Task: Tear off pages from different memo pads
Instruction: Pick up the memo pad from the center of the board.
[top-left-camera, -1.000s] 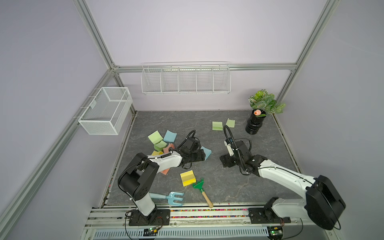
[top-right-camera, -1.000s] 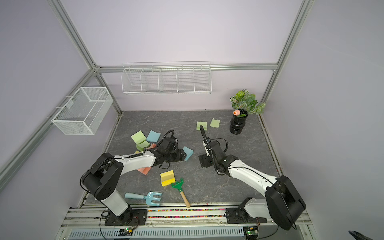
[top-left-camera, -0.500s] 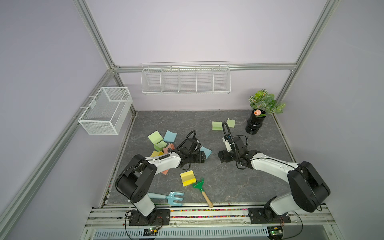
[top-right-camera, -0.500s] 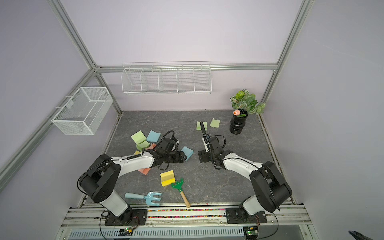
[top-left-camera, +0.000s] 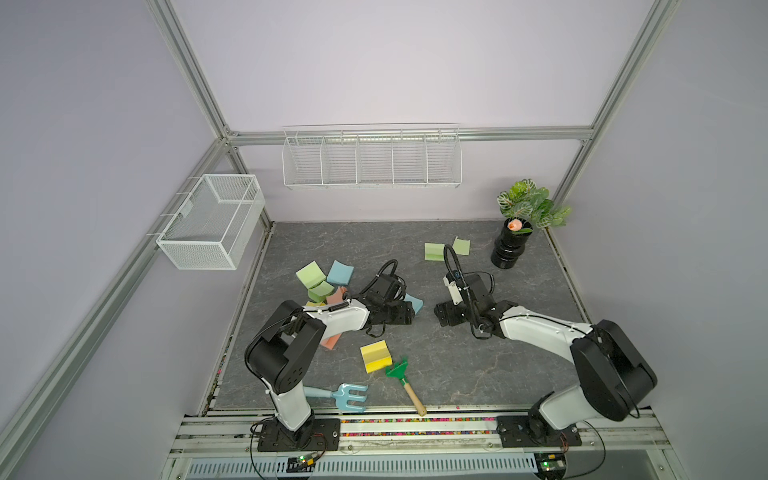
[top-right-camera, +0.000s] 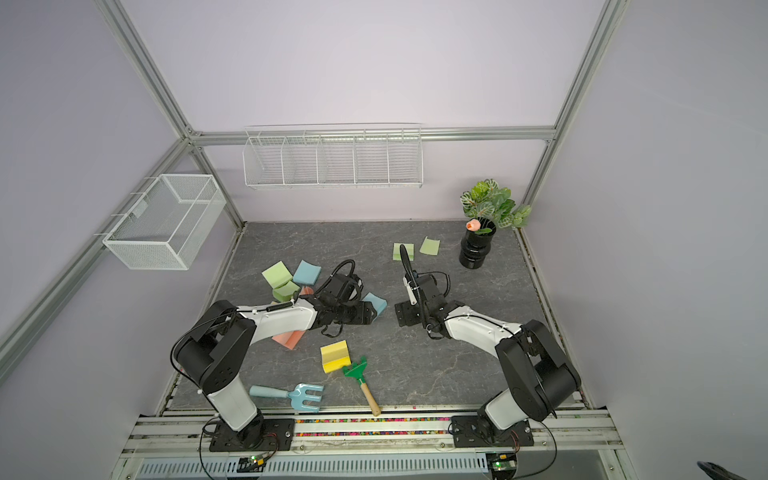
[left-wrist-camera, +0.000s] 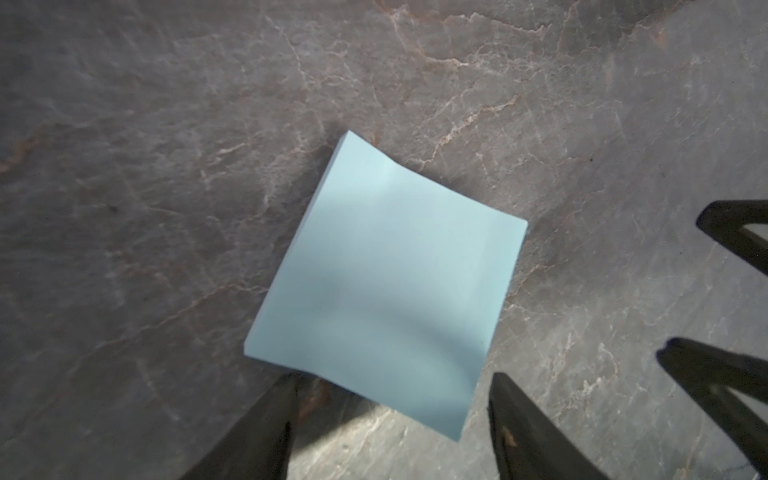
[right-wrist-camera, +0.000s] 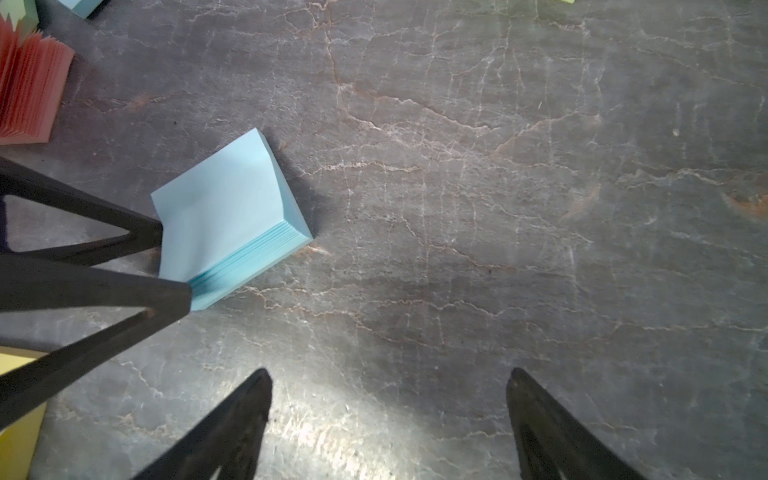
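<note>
We're looking at the light blue memo pad, which is lying flat mid-counter between the two arms. The left claw is hanging open right at the pad's near edge, with its tips spread along that edge and not clamping anything. We can't tell whether they're actually touching paper. The right claw is sitting wide open over the bare counter, holding nothing, with a strip of stone showing between it and the pad.

The pad's square, so we're not seeing a real long axis. It's sitting cornerwise to the counter's edges with one corner aiming toward the right claw, and its top sheet is bowing up.

Room-wise, the right side and back are staying mostly open, apart from two loose green pages and the plant pot near the rear. The left side is getting crowded by a pile of other memo pads. The yellow pad and green rake are sitting toward the front.
</note>
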